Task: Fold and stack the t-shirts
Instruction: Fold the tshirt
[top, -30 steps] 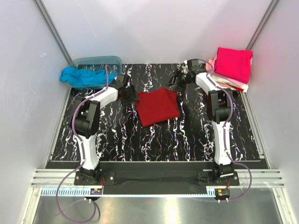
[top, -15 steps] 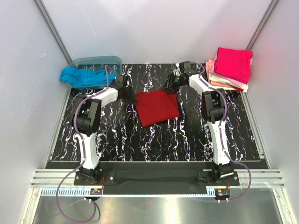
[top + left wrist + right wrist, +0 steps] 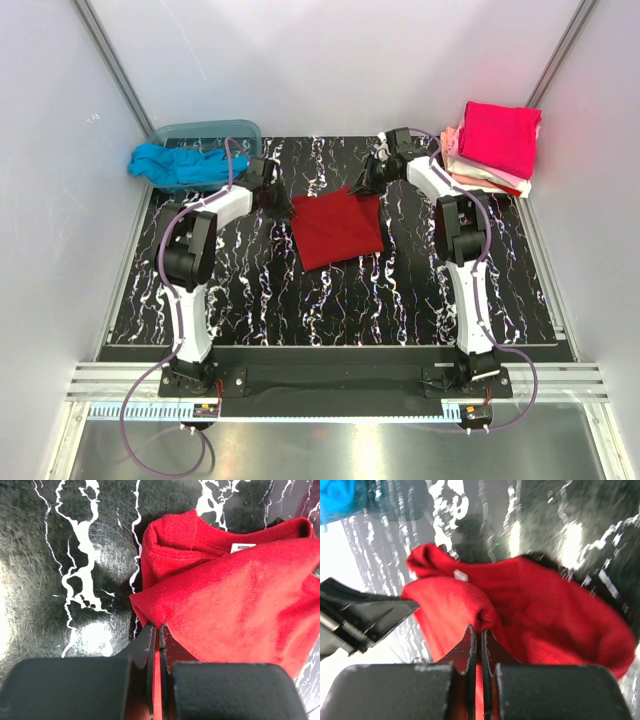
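T-shirts logged from the left. Turquoise t-shirt [image 3: 170, 163] lies bunched over the rim of the plastic tub [image 3: 215, 129] at the far left corner of the table [image 3: 330, 300]. Left gripper [image 3: 159, 630] is clenched on the far left corner of the dark red t-shirt [image 3: 337, 228], jaws nearly together with cloth pinched between them. This shirt lies folded mid-table, white neck tag [image 3: 243, 546] exposed. Right gripper [image 3: 480, 630] is likewise clamped on a fold at the shirt's far right corner. Magenta t-shirt [image 3: 500, 135] tops a folded stack [image 3: 470, 172] at the far right.
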Available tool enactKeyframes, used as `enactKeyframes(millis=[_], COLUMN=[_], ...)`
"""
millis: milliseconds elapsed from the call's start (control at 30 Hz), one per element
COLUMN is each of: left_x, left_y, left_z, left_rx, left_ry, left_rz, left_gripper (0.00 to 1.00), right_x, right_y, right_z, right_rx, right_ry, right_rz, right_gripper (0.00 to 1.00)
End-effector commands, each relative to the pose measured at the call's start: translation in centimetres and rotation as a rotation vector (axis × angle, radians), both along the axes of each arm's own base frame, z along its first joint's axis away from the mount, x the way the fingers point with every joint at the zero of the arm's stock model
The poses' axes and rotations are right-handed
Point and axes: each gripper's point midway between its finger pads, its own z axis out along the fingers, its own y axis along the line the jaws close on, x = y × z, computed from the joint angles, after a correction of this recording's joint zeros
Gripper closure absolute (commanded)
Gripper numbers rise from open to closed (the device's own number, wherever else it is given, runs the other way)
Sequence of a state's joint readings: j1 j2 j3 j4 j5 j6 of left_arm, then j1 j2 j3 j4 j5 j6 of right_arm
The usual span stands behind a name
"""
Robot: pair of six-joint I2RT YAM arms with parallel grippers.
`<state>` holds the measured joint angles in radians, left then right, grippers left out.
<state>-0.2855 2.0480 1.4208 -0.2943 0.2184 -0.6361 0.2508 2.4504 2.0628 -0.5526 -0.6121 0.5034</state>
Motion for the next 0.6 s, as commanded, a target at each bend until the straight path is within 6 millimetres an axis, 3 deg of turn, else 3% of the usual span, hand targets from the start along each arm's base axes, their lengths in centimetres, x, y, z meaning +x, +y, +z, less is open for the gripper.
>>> enactKeyframes(millis=[0, 100, 267, 333, 367, 467, 567], left_x=[1.7, 1.7, 1.6, 1.7, 1.7, 2.3, 2.9], left_y=[-1.4, -1.6, -2.2, -2.8, -3.0, -4.3, -5.5], left_z=[7.0, 8.5, 9.0, 9.2, 9.0, 9.6, 9.2], left_rx=[-0.061, -0.062, -0.061, -0.073, -0.074, -0.077, -0.077], left_ry=[-0.17, -0.201, -0.202, -0.211, -0.206, -0.22, -0.205], left_rz=[-0.041, -0.064, -0.096, -0.114, -0.119, -0.152, -0.178], left_gripper=[1.0, 1.0, 1.0, 0.99, 0.99, 0.97, 0.95], right_x=[-0.6, -1.3, -2.5, -3.1, -3.1, -4.0, -3.8], right_y=[0.1, -0.4, -1.8, -2.7, -3.6, -5.4, -6.8], right_z=[7.9, 9.3, 11.0, 10.1, 10.8, 9.4, 8.3], right_rx=[0.029, 0.017, 0.008, -0.019, -0.035, -0.053, -0.049], right_ry=[-0.14, -0.159, -0.177, -0.163, -0.18, -0.163, -0.142], right_rz=[0.019, 0.006, -0.039, -0.062, -0.091, -0.144, -0.177], right_gripper=[1.0, 1.0, 1.0, 1.0, 1.0, 1.0, 1.0])
